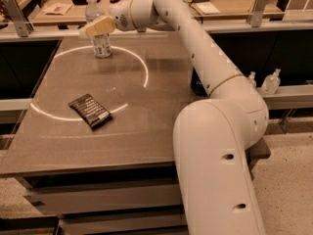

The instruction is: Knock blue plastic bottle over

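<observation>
Across table [146, 111], far side | arm [195, 43] outstretched | tool [89, 30] at blue plastic bottle [101, 46]

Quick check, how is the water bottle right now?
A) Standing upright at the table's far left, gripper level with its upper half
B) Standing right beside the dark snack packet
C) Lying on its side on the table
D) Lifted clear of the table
A: the blue plastic bottle stands upright on the table with the gripper across its upper half; the dark packet lies well apart from it.
</observation>
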`<move>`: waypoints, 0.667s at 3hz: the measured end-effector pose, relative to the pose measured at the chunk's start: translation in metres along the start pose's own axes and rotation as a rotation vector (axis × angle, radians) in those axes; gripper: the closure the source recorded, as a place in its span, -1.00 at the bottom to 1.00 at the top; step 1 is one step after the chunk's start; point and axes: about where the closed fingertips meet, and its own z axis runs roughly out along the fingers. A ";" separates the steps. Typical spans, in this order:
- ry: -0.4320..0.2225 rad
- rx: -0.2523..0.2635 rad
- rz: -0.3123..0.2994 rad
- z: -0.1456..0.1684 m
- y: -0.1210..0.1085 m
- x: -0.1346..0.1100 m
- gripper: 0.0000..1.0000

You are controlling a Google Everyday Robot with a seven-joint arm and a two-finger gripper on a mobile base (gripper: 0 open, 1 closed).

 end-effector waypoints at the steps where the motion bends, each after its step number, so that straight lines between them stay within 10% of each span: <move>1: 0.004 -0.016 -0.023 0.010 -0.004 -0.002 -1.00; 2: 0.003 -0.051 -0.056 0.020 0.000 -0.004 -0.63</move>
